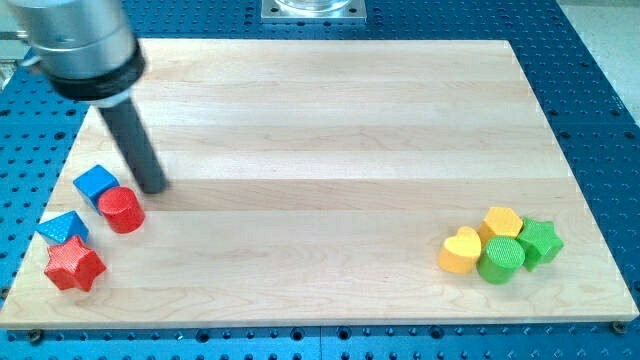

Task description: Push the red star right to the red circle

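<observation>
The red star lies near the view's bottom left corner of the wooden board. The red circle sits up and to the right of it, a short gap apart. My tip rests on the board just right of and above the red circle, close to its upper right edge. The rod rises up and left to the grey arm body.
A blue cube touches the red circle's upper left. A blue triangular block sits just above the red star. At the view's bottom right cluster a yellow heart, a yellow hexagon, a green circle and a green star.
</observation>
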You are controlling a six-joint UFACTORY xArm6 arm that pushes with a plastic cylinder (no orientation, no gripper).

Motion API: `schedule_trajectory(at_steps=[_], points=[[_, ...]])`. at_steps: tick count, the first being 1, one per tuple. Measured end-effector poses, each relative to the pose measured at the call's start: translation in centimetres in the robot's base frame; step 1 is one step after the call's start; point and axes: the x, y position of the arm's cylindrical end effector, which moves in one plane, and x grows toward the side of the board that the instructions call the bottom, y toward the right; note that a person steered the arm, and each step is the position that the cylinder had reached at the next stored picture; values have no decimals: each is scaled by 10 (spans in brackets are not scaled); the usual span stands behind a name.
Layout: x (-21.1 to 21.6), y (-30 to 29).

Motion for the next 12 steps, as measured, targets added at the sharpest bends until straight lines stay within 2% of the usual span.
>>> schedule_trajectory(at_steps=[1, 2, 3, 4, 5, 8, 9, 10, 11, 12], points=[[-10, 66], [-35, 97], [-7, 59], [93, 39], [152, -3], [147, -139], [135, -103], [102, -59], [69, -41], [90, -23]])
